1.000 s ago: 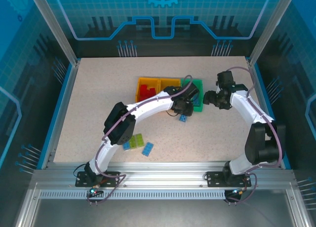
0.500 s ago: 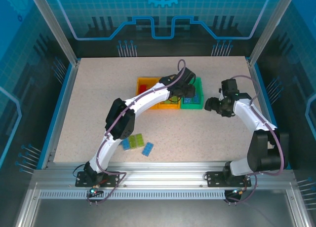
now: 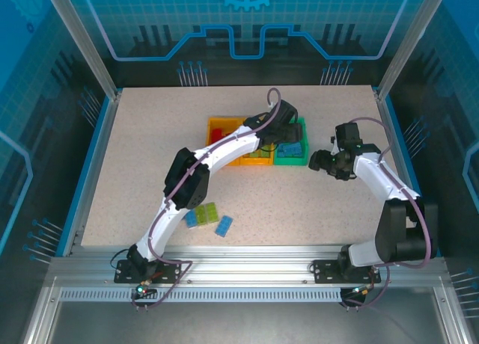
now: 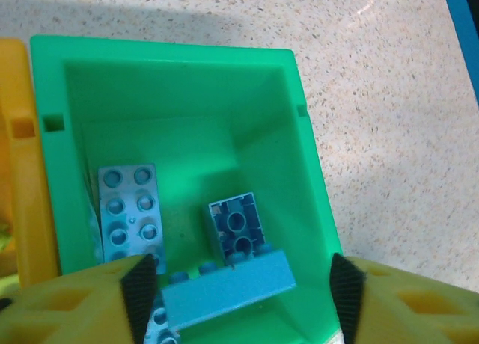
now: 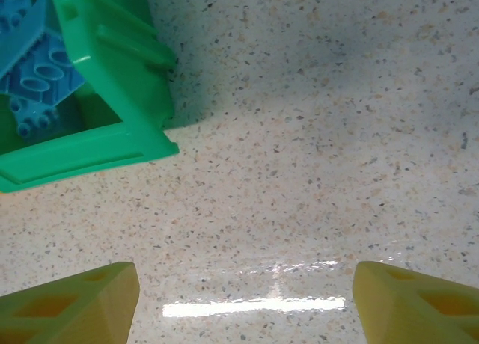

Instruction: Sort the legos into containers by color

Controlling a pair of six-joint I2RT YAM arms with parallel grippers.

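Careful: the blue brick (image 4: 224, 290) sits close to one pad of the left gripper (image 4: 243, 295), so if you lift out tilted you could drag it over the rim of the green bin (image 4: 303, 172). Left jaws stand partway apart and clamp nothing. The brick lies loose between them, inside the bin over other blue bricks (image 4: 127, 209). Meanwhile the right gripper (image 5: 243, 299) hangs wide and empty over the table (image 5: 337, 134), just beside that bin. Four loose legos (image 3: 208, 217) wait near the left arm's base.

You'll find the three joined bins (image 3: 212, 134) in a row toward the back of the table (image 3: 135, 157); several bricks (image 4: 129, 209) lie in the rightmost bin (image 4: 179, 97); four loose bricks (image 3: 208, 212) sit near the front edge, left of centre.
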